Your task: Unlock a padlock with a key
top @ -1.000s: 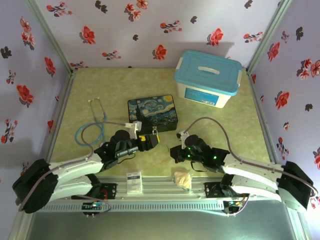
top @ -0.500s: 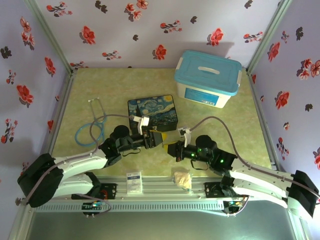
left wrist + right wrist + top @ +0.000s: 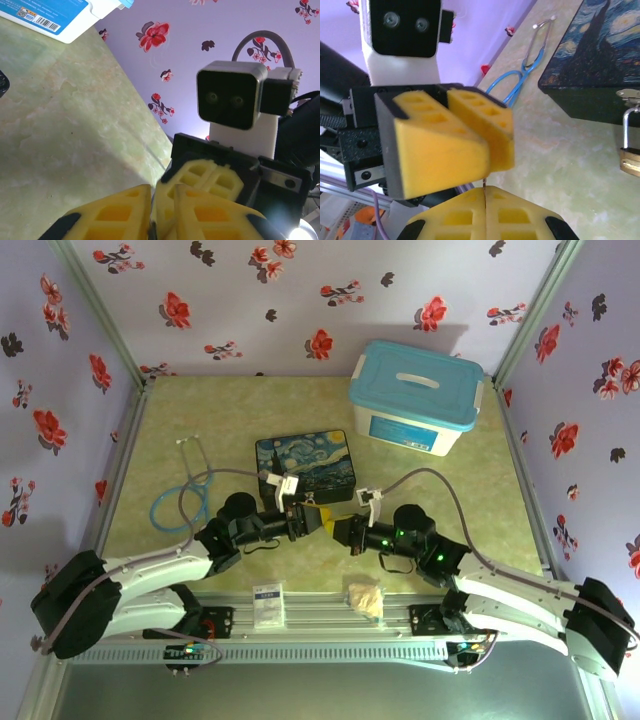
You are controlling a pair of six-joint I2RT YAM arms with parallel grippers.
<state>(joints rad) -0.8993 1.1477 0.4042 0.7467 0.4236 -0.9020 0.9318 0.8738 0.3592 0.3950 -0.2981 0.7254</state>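
So from your overhead cam you just get the left gripper (image 3: 308,519) and the right gripper (image 3: 338,531) nose to nose just in front of the painted box (image 3: 304,466), with both arms reaching high from the near edge and angling in toward the middle. Your right wrist cam is where the good stuff is. The padlock (image 3: 631,161) hangs upright on the box's latch, off to the side of both grippers. A thin dark sliver, the key (image 3: 484,184), pokes out of the seam of the right pads, which are pressed flat together on it. The left pads sit right on top of that sliver with barely a slit between them (can't tell if they're actually pinching it). Your left wrist cam stares straight at the right gripper's camera block (image 3: 230,100).
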